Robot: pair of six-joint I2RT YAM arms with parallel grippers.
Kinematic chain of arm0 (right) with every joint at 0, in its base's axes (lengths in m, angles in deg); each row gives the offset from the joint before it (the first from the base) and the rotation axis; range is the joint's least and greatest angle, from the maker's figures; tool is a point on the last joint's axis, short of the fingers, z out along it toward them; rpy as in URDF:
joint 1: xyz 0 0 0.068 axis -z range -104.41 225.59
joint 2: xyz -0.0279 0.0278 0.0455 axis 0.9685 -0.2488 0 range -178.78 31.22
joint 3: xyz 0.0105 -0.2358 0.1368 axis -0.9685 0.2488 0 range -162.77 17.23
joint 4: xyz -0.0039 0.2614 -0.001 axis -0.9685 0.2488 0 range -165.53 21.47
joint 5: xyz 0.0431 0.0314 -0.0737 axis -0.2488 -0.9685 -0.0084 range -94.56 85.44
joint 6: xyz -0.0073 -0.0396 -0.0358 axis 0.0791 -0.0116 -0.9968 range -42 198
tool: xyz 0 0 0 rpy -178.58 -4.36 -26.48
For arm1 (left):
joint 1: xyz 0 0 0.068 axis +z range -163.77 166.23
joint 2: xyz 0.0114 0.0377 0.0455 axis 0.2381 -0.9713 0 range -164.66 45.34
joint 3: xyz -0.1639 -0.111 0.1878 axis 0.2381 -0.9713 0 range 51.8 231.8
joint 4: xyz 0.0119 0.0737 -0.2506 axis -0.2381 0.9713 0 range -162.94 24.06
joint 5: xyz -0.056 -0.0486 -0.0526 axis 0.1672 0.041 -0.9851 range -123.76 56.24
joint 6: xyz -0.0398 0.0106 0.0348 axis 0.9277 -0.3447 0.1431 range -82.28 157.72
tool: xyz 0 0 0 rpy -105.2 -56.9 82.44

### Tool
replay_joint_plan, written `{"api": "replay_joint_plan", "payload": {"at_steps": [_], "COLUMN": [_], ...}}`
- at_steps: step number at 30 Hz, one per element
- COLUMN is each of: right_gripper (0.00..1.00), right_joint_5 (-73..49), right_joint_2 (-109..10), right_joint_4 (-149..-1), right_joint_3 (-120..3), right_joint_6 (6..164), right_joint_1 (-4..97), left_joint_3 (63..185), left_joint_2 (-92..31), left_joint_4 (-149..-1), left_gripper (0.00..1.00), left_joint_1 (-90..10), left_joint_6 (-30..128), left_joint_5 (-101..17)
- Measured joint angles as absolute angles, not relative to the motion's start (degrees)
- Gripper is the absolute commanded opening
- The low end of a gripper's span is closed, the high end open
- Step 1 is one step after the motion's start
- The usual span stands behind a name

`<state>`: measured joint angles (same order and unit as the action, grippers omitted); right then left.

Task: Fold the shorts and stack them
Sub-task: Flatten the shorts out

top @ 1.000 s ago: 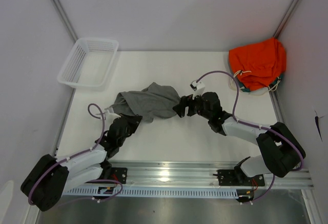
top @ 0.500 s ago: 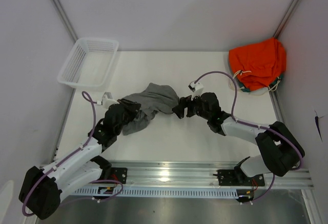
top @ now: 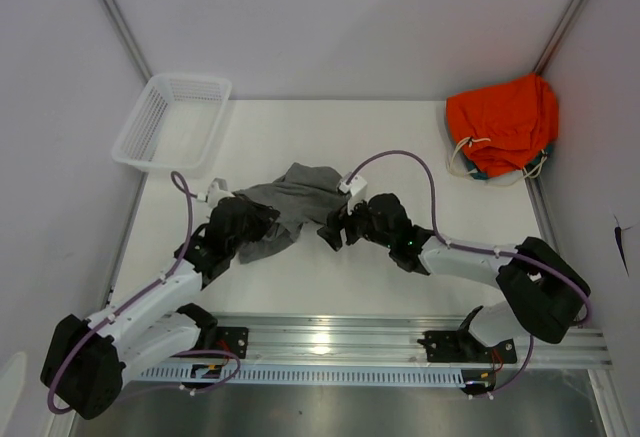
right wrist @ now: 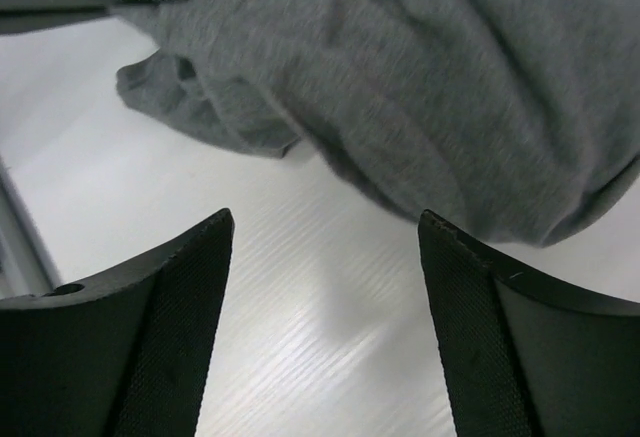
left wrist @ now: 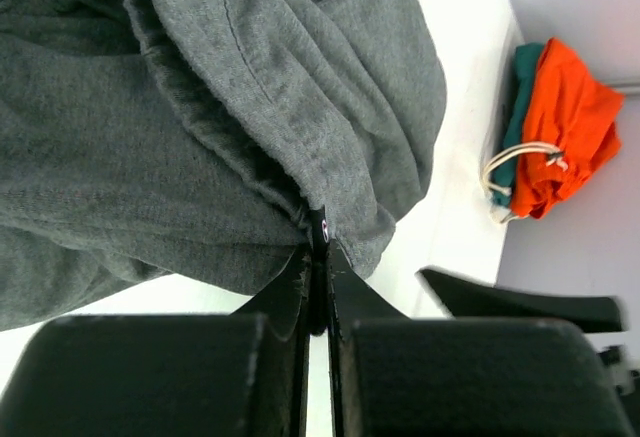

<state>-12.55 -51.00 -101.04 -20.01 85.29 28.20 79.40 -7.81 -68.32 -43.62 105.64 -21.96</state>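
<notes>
Left claw (left wrist: 317,257): closed right down on the edge of the grey shorts (left wrist: 200,157), pinching at the small dark tag (left wrist: 317,225). A second ago it was not quite shut; now the fingers meet with only fabric between them. Grip looks thin, a hem's worth and no more.

Right claw (right wrist: 325,287): wide open, holding nothing. It hangs over bare table (top: 330,137) with the rounded fold of the shorts just beyond its tips, near but not touching. From above it has slid in and toward the near edge since a second ago.

Shorts (top: 290,202): left of centre on the table, between my two claws, crumpled. They lay in much the same heap a second ago, with folds lying over each other. No leg or waistband is laid flat.

The white basket (top: 190,78) stands at the far left corner and the orange garment (top: 500,117) at the far right corner, both well apart from the work.

Reading: one hold is made, the second is not. I judge folding has not begun. The cloth needs drawing out flat first, and that wants my right claw on an opposite edge. Risk: the thin pinch slips when I pull.
</notes>
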Motion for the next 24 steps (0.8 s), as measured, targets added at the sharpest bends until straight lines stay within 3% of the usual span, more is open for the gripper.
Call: {"api": "replay_joint_plan", "payload": {"at_steps": [2, 6, 12, 14, 18, 24], "right_gripper": [0.65, 0.64, 0.69, 0.67, 0.52, 0.52], "right_joint_5": [-11.08, -7.89, -9.01, -10.34, -11.54, -11.50], "right_joint_2": [-52.03, -54.47, -54.76, -55.50, -57.42, -59.74], "right_joint_4": [-100.41, -100.50, -108.45, -108.93, -109.02, -108.39], "right_joint_3": [-22.41, -28.07, -27.11, -27.26, -27.33, -29.80], "right_joint_6": [83.13, 77.90, 69.31, 66.67, 63.33, 60.70], "right_joint_1": [27.74, 25.73, 22.01, 21.94, 21.73, 20.41], "left_joint_3": [79.95, 82.31, 86.13, 86.44, 87.49, 87.95], "left_joint_2": [-7.81, -8.16, -9.05, -9.05, -9.56, -10.28], "left_joint_4": [-67.36, -64.50, -61.63, -61.02, -59.45, -59.18], "left_gripper": [0.04, 0.04, 0.05, 0.05, 0.05, 0.05], "left_joint_1": [-43.55, -42.94, -42.28, -42.00, -41.69, -41.61], "left_joint_6": [104.98, 103.21, 100.55, 99.96, 98.65, 97.97], "left_joint_5": [-22.36, -23.78, -26.42, -27.15, -28.43, -30.03]}}
